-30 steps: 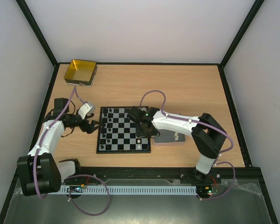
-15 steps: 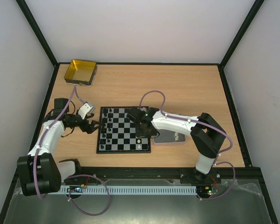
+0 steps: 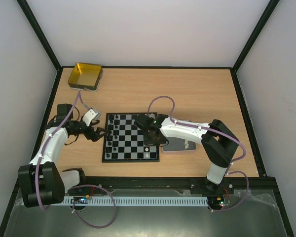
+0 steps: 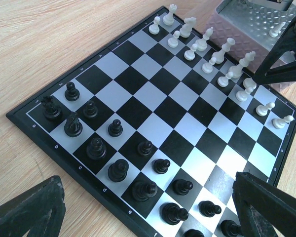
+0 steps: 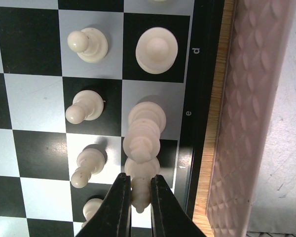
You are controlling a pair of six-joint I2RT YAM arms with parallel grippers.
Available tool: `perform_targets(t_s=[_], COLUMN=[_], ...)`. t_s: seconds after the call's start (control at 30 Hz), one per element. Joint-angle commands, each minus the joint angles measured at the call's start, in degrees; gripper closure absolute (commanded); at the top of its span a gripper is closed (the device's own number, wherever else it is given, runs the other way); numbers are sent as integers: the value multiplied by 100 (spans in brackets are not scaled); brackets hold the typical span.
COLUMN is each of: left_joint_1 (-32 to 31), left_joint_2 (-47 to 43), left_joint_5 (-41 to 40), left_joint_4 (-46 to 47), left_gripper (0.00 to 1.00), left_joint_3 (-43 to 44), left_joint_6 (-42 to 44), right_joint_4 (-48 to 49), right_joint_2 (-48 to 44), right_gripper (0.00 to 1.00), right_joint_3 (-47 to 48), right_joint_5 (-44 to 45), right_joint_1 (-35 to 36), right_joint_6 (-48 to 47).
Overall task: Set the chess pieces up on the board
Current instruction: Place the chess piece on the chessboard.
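1. The chess pieces [image 4: 162, 165] are found on the board [image 3: 130, 160], which is laid near the middle of the table [image 3: 187, 94].
2. Two rows of black pieces [image 4: 118, 170] are lined along the board's 9 o'clock edge, and white pieces [image 4: 226, 48] are ranked along its 3 o'clock edge.
3. The right gripper [image 5: 138, 197] is clamped on the top of a tall white piece [image 5: 144, 133], whose base is seen over the edge square marked e.
4. The left gripper [image 4: 148, 202] is held at the board's 9 o'clock side, its jaws spread wide.
5. A metal tray [image 3: 180, 144] is seen just beside the board at 3 o'clock, and a yellow tin [image 3: 85, 76] is set at the table's 11 o'clock corner.
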Motion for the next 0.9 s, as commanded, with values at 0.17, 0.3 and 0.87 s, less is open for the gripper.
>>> perform_targets(t_s=[0.17,0.3,0.87], left_joint_1=[-17,-25,-29], left_joint_2=[-19,-2,7], left_joint_5=[142,152,177], left_joint_4=[-82,-83,-90], left_gripper=[8,8,8], left_joint_3=[-23,-16,5], left_joint_6=[55,54,65], right_joint_4=[-165,-180,-242], right_joint_2=[-43,-60,-79], right_gripper=[93,93,87], right_joint_3=[-129,-134,-107], right_joint_5=[265,254,276], right_joint_1=[18,20,18], right_joint_6=[74,75,56])
